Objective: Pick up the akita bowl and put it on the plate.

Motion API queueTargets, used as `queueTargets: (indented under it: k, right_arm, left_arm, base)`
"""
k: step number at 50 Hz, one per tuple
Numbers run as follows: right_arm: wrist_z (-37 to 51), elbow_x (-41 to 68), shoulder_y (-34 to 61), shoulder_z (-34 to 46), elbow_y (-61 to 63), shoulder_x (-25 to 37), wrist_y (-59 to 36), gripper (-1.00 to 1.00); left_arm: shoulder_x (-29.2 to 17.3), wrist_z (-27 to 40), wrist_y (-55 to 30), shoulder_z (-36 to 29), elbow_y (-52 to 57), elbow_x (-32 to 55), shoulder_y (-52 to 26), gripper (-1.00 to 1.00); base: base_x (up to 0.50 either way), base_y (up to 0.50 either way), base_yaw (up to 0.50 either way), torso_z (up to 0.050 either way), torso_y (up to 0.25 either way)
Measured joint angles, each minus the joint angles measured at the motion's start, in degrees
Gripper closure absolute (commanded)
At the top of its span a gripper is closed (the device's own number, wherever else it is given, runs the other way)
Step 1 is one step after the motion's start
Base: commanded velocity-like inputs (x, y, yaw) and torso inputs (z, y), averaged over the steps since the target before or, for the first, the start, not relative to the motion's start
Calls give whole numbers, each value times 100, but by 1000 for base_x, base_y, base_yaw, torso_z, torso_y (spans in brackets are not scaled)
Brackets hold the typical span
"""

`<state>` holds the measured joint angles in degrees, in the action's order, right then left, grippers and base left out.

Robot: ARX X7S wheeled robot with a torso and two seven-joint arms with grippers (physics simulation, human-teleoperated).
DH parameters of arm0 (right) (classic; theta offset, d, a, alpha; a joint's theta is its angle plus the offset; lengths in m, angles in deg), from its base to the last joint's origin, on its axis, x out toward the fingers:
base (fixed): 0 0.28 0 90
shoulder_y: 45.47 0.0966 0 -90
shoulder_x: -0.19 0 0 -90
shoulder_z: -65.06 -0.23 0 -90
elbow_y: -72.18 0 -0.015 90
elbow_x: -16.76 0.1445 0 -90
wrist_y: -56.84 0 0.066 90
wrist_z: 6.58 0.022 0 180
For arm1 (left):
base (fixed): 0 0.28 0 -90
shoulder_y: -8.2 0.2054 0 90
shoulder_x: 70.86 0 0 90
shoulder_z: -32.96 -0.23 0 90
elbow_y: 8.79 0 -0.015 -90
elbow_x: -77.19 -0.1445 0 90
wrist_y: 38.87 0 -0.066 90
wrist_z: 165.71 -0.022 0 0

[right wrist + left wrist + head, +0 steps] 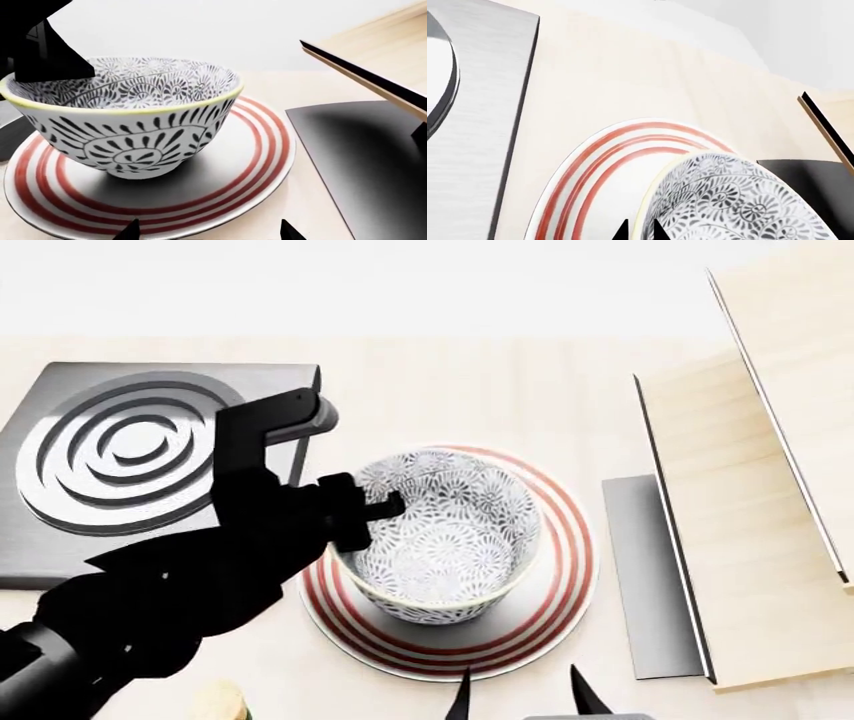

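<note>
nearest to me in the head view, two dark fingertips of my right tool [523, 695] poke up from the lower edge, spread apart with nothing between them, so it hangs released just short of the plate [567, 570]. the rest of that tool is cut off. its own camera shows the same two tips [208, 231] low in the picture, wide apart, facing the bowl from the side.

just beyond them the akita bowl [447, 540] sits on the plate, upright, mouth facing up, foot flat on the white centre; being round, it has no long axis to speak of. from the right wrist camera the akita bowl [133, 125] stands slightly to one side of the plate [260, 150], whose red rings show around it.

my left tool [360, 512] is at the bowl's left rim, the arm a black mass running to the lower left corner and covering that side of the plate. i cannot tell whether it is clenched on the rim or let go; the fingers merge into one dark shape. the left wrist camera gives only two small black points [639, 231] beside the bowl's pale rim [734, 200], with the plate [607, 165] behind; most of both is cut off.

farther left lies the grey burner [120, 455] with raised rings, partly hidden by the arm. to the right a grey slab [647, 580] lies flat on the pale surface [467, 390], beside tilted wooden panels [747, 510].
</note>
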<state>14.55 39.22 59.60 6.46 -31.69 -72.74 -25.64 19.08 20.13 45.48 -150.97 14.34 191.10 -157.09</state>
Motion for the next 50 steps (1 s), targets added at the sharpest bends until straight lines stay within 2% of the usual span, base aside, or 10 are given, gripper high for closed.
queueTargets:
  k: [21, 50]
  right_arm:
    - [-89, 70, 11, 34, -46, 2, 15, -100]
    - [-151, 124, 12, 33, -79, 9, 87, -100]
  left_arm:
    - [-1, 439, 327, -68, 86, 595, 2, 100]
    - [0, 643, 404, 71, 498, -286, -1, 100]
  base:
    - [0, 0, 0, 0, 0]
    - [0, 0, 0, 0, -12]
